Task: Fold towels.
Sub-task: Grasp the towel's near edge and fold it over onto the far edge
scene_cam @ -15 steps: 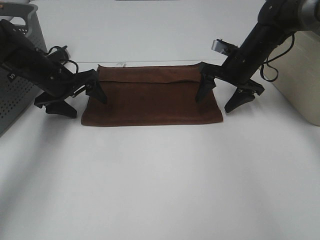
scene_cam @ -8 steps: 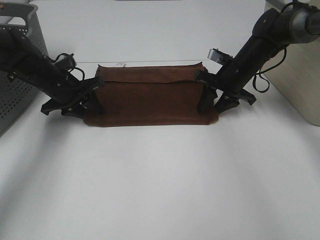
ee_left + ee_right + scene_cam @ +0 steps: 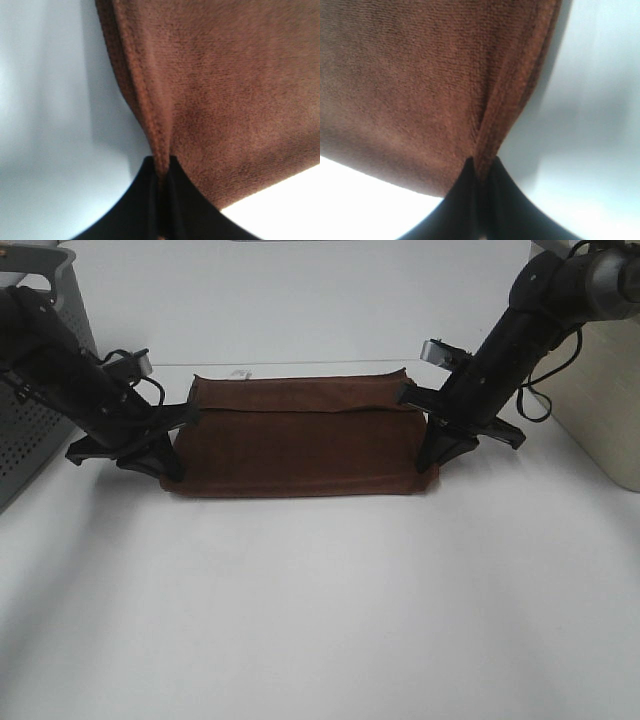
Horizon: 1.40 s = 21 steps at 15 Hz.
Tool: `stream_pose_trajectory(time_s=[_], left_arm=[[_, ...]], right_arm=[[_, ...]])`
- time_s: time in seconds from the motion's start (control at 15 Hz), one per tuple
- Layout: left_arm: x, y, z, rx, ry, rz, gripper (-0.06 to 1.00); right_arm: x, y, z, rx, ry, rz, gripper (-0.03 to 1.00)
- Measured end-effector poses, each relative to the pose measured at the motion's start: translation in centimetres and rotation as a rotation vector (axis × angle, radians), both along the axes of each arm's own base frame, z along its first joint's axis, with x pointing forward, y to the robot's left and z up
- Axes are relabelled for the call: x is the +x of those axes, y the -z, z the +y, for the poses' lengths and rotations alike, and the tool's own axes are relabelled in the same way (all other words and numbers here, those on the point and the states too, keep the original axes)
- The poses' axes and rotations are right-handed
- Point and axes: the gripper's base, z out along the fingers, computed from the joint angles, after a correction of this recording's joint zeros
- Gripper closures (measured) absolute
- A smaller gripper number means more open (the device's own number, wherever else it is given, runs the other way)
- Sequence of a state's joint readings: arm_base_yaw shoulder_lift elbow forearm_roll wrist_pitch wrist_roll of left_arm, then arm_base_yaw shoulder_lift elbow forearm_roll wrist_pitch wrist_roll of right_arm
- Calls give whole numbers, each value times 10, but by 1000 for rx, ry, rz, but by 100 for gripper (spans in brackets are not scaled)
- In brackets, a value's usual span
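Jaws of left gripper (image 3: 161,167) closed, pinching the hemmed short edge of the reddish-brown towel (image 3: 300,445); cloth puckers into the pinch. Right gripper (image 3: 480,165) clamped the same way on the opposite short edge. Towel lies spread on white table (image 3: 320,620), folded flap along its far long side, small white tag (image 3: 240,371) near far-left corner. Grey perforated basket (image 3: 20,455) behind left arm, beige bin (image 3: 605,390) behind right arm

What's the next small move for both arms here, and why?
The left gripper and right gripper are each shut on a side hem of the towel, which lies on the table. So probably lift both slightly, together. An even lift should keep the towel level.
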State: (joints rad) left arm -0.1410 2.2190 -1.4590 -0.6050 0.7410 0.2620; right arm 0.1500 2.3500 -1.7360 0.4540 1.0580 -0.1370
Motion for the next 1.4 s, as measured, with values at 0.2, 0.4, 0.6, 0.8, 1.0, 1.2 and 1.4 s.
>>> stream_pose_trajectory(time_s=[0.2, 0.4, 0.6, 0.8, 1.0, 1.2, 1.4], left_arm=[[-37, -6, 5, 11, 0, 61, 94], [-78, 2, 13, 42, -13, 129, 94], [-81, -9, 14, 44, -26, 94, 94], [-60, -32, 12, 18, -88, 17, 94], [-31, -62, 9, -9, -150, -119, 94], [-8, -79, 13, 2, -237, -300, 94], [9, -64, 15, 21, -272, -346, 94]], right_arm=[[-38, -4, 6, -17, -18, 57, 97], [-74, 3, 23, -46, -54, 73, 97], [-80, -2, 26, -49, -51, 35, 97], [-63, -33, 26, -60, -43, -113, 97], [-36, -62, 25, -117, -23, -249, 97], [-7, -77, 29, -137, -16, -361, 97], [13, -57, 34, -140, -8, -362, 97]])
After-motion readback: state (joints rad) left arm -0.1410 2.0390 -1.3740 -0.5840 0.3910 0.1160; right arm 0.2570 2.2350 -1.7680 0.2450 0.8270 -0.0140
